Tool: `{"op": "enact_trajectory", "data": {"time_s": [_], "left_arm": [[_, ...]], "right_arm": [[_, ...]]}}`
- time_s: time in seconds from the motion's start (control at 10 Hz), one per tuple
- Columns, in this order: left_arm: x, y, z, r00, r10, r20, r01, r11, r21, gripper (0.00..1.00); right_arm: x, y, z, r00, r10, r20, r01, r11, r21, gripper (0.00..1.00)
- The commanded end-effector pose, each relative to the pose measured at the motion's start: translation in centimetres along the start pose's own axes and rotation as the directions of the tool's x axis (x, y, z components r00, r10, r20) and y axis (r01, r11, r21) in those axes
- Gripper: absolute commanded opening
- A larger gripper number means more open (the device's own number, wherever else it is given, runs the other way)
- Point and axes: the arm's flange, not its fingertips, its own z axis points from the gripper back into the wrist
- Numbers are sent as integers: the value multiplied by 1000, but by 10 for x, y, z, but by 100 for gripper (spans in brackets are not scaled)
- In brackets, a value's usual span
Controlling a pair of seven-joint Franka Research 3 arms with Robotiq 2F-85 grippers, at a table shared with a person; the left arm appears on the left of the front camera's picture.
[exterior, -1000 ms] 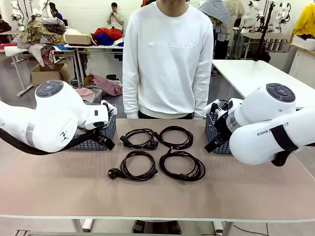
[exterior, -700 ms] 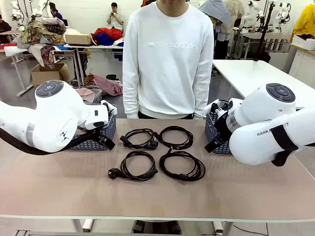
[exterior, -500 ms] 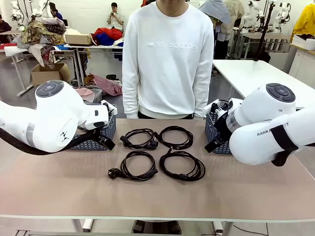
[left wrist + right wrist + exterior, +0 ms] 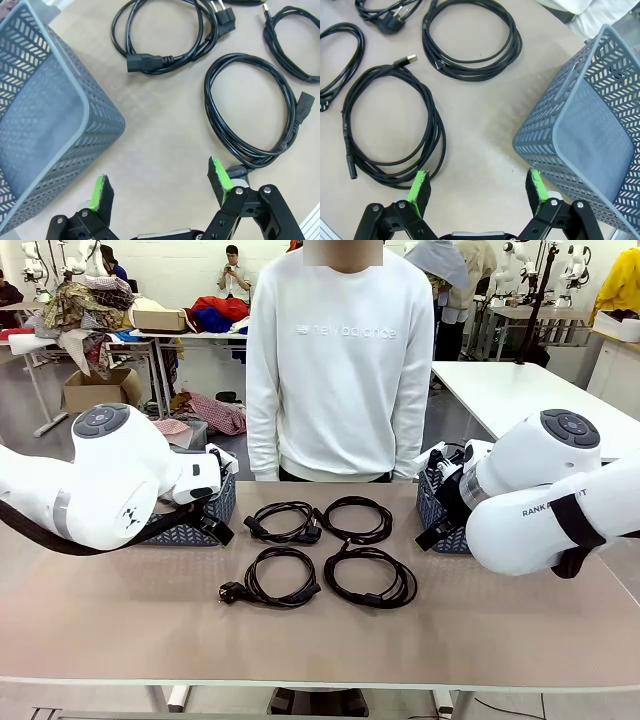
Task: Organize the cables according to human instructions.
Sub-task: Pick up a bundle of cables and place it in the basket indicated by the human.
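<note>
Four coiled black cables lie mid-table: back left (image 4: 283,521), back right (image 4: 355,519), front left (image 4: 281,577) and front right (image 4: 371,578). In the left wrist view my left gripper (image 4: 161,186) hangs open over bare table, between a grey basket (image 4: 45,125) and one cable coil (image 4: 250,107); another coil (image 4: 165,35) lies beyond. In the right wrist view my right gripper (image 4: 477,190) is open too, with nothing between its pads. A coil (image 4: 395,125) lies to its left, another coil (image 4: 470,42) farther off, and a grey basket (image 4: 585,115) to its right.
A person in a white sweatshirt (image 4: 340,360) stands at the far edge, arms down. One lattice basket (image 4: 195,528) sits at the table's left and another basket (image 4: 438,512) at its right, each partly behind an arm. The front strip of the table (image 4: 320,640) is bare.
</note>
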Motion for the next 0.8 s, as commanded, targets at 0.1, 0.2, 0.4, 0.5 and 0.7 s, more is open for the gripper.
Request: {"op": "enact_trajectory", "data": {"time_s": [0.1, 0.2, 0.4, 0.5, 0.7], "left_arm": [[10, 7, 23, 999, -32, 37, 33, 999, -11, 100], [13, 13, 33, 998, -32, 45, 33, 999, -29, 100], [22, 22, 53, 996, -77, 55, 79, 996, -44, 100], [25, 28, 65, 992, -107, 71, 114, 989, -97, 100], [28, 44, 89, 980, -151, 129, 175, 963, -206, 100]], "right_arm": [[11, -15, 20, 998, 21, 65, -24, 999, 40, 100], [15, -21, 28, 997, 41, 72, -44, 998, 42, 100], [19, -35, 42, 994, 62, 87, -70, 993, 95, 100], [19, -43, 51, 992, 78, 94, -91, 986, 140, 100], [19, -60, 72, 987, 88, 133, -119, 963, 242, 100]]}}
